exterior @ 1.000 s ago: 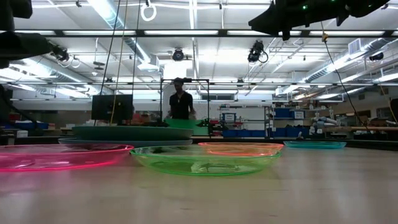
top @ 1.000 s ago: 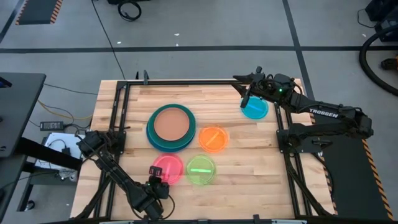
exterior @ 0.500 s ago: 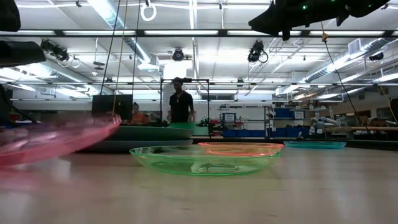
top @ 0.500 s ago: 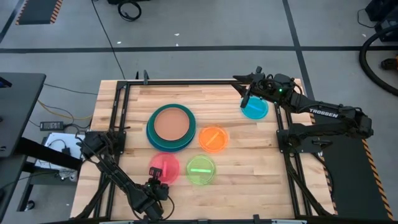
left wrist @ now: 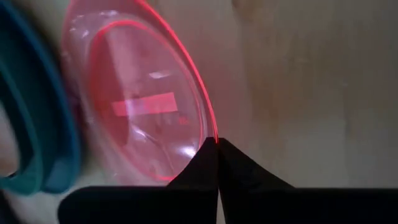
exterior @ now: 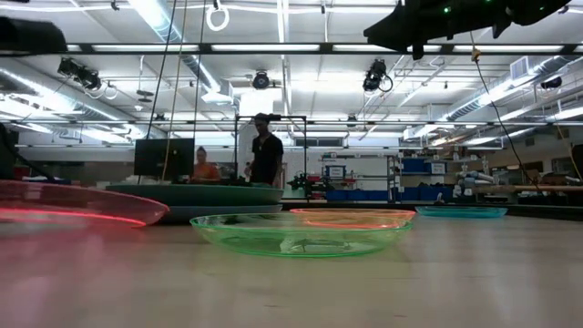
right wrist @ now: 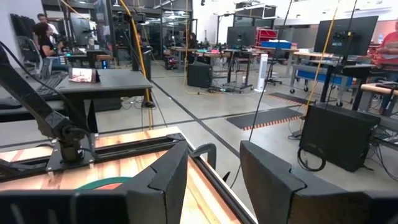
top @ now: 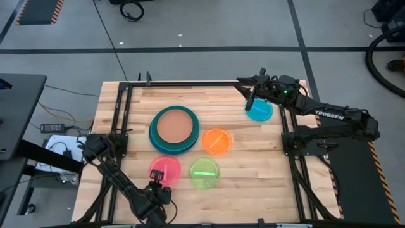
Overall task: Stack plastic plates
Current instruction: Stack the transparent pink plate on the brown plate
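A brown plate (top: 174, 125) lies on top of a stack of larger teal and blue plates (top: 155, 140) left of the table's middle. The orange plate (top: 217, 141), neon green plate (top: 204, 173) and cyan plate (top: 259, 111) each lie flat on the wood by themselves. The pink plate (top: 165, 169) is near the front edge, with my left gripper (top: 158, 187) shut on its near side. My right gripper (right wrist: 214, 180) is open and hovers at the cyan plate's far left side (top: 252, 98). My left gripper (left wrist: 216, 149) pinches the pink plate's rim (left wrist: 211, 132) on its near side between the tips of both fingers. The fingers come from the table's near side. In the low view the pink plate (exterior: 73, 205) is raised off the wood, nearly level, reaching away from the fingers.
A black metal frame (top: 190, 83) borders the table's far edge and both sides. Bare wood lies right of the green and orange plates. In the low view two people (exterior: 264, 155) are at desks in the room far beyond the table.
My left gripper has risen with the pink plate. The plate's gripped near rim came up first and tipped the plate. Then the whole plate rose off the wood, levelled out and shifted a little toward the table's left. The right arm has kept still.
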Controlling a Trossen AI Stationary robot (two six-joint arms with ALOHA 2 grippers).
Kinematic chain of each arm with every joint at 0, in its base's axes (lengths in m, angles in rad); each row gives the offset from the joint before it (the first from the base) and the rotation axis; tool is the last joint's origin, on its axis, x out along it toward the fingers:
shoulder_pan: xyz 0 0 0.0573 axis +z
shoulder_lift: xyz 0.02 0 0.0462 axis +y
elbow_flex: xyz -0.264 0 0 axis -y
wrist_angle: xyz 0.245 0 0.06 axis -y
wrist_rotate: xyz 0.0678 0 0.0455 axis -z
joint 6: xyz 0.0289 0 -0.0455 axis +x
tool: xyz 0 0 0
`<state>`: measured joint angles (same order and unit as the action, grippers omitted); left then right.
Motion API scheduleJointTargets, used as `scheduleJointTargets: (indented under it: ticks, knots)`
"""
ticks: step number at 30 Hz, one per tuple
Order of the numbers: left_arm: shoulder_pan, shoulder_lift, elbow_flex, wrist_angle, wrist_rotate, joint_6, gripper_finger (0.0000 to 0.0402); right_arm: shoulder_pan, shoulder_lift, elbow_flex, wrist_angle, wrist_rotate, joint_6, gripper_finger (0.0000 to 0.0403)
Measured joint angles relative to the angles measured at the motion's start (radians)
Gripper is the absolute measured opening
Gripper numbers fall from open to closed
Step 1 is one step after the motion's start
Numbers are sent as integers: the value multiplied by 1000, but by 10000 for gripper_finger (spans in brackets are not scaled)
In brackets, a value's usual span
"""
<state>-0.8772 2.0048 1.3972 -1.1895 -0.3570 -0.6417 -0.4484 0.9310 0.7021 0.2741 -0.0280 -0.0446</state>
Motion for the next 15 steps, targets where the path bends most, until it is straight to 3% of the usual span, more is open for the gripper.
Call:
scheduleJointTargets:
  ticks: [6, 15]
  knots:
    - [-1, 0, 67, -163, -49, 3, 3, 0, 0, 0, -3, 0, 0, 158]
    - [11, 0, 193, -286, -99, 130, 5, 0, 0, 0, -36, 0, 18, 158]
